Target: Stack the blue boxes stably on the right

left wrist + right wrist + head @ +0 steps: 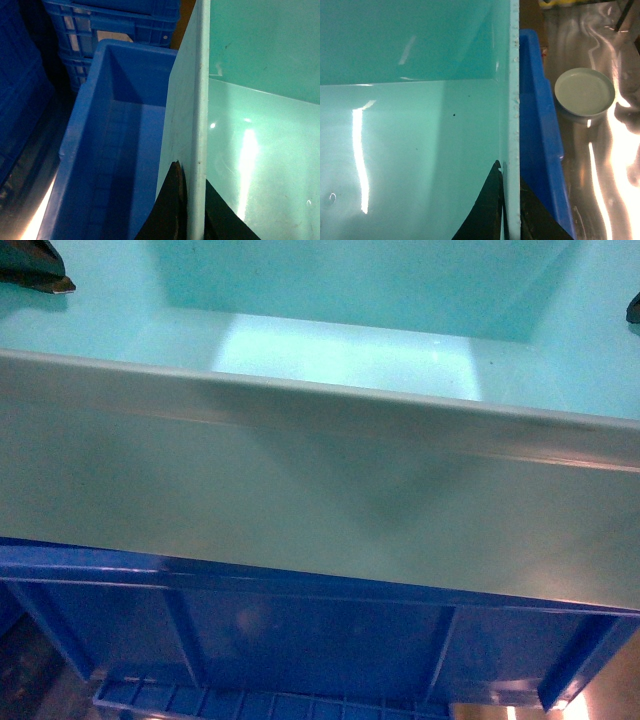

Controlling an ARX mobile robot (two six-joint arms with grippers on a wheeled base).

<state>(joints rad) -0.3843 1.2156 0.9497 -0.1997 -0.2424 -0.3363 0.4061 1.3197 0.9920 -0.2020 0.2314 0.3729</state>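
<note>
The turquoise box hangs close to the head camera, lifted by both arms, and fills most of that view. My left gripper is shut on its left rim, one black finger outside and one inside. On the opposite rim my right gripper is shut the same way over the turquoise wall. The larger deep blue box lies open and empty just below and beside it. Its rim shows under the turquoise box and to the right of the held rim. Only gripper tips show in the head view.
Ribbed dark-blue crates are stacked behind the deep blue box on the left. A pale round dish sits on the shiny metal table to the right of the boxes. A gridded blue crate edge shows low in the head view.
</note>
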